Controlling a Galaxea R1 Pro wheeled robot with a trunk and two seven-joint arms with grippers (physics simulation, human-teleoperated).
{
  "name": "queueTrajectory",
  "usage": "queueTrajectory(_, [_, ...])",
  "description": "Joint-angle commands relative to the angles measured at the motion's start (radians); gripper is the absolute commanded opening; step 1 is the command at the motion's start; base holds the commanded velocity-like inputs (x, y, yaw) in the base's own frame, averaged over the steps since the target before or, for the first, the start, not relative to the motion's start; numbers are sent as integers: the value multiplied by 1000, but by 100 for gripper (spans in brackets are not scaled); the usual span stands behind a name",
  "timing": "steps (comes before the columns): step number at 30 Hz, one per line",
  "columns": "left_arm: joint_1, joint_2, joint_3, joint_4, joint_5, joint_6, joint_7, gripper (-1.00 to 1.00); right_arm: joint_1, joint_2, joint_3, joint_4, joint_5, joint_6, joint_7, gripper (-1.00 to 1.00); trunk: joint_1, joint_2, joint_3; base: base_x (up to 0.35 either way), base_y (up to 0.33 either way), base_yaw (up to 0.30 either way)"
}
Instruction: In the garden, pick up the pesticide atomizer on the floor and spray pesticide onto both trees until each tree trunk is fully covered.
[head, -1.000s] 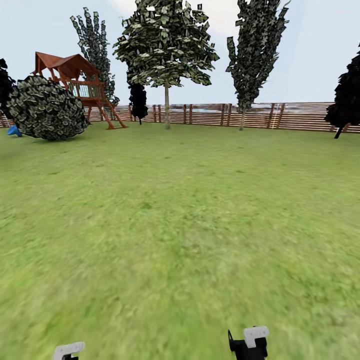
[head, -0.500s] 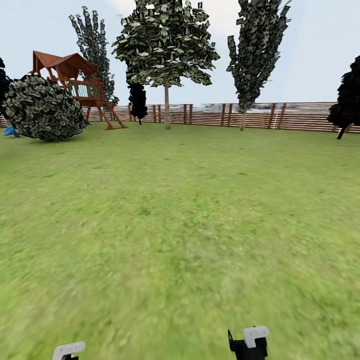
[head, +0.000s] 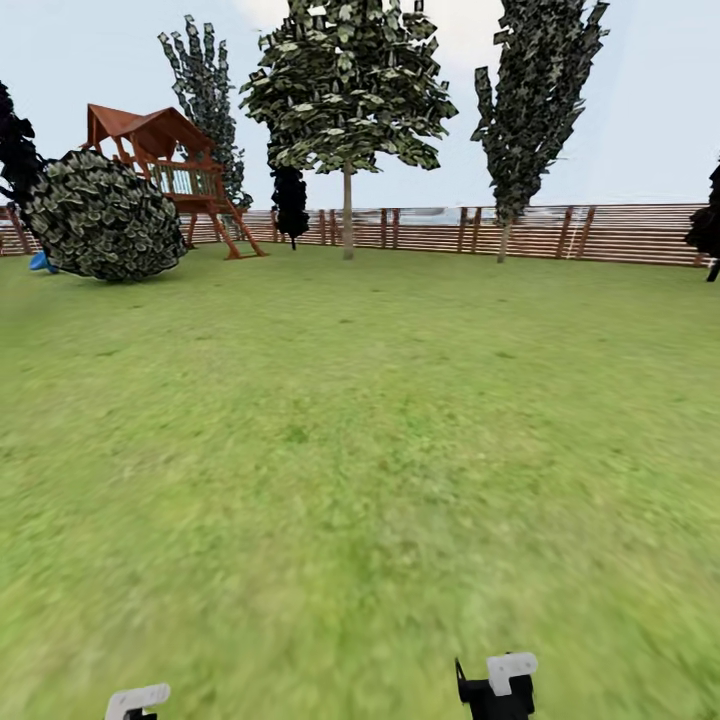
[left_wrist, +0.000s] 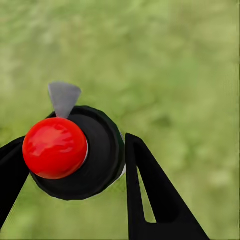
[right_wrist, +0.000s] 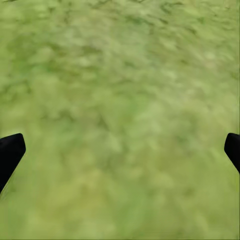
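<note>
In the left wrist view my left gripper (left_wrist: 75, 172) is shut on the pesticide atomizer (left_wrist: 55, 147), a black round body with a glossy red ball top and a small grey nozzle, held over blurred grass. My right gripper (right_wrist: 121, 149) is open, its black fingertips (right_wrist: 10, 152) far apart above bare lawn. In the head view two trees with pale bare trunks stand far off by the fence: a broad-crowned tree (head: 347, 215) and a narrower one (head: 504, 238). No white specks of pesticide are visible.
The lawn (head: 360, 430) stretches ahead to a reddish-brown slat fence (head: 600, 232). At the far left stand a round leafy shrub (head: 100, 215) and a wooden play tower (head: 165, 165). Dark narrow trees (head: 290, 205) rise near the fence.
The whole head view has shifted slightly right, so the camera has moved. Both arms keep the same place at the bottom of the view.
</note>
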Motion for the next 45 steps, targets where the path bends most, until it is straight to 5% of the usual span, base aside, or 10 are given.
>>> queueTrajectory(1, [-1,0,-2,1,9,-3,-5,-100,-1,0,-1,1,11,-1,-9,100,0,0,-1,336,0,50])
queueTrajectory(45, [-1,0,-2,1,9,-3,-5,-100,-1,0,-1,1,11,-1,-8,100,0,0,-1,336,58,37])
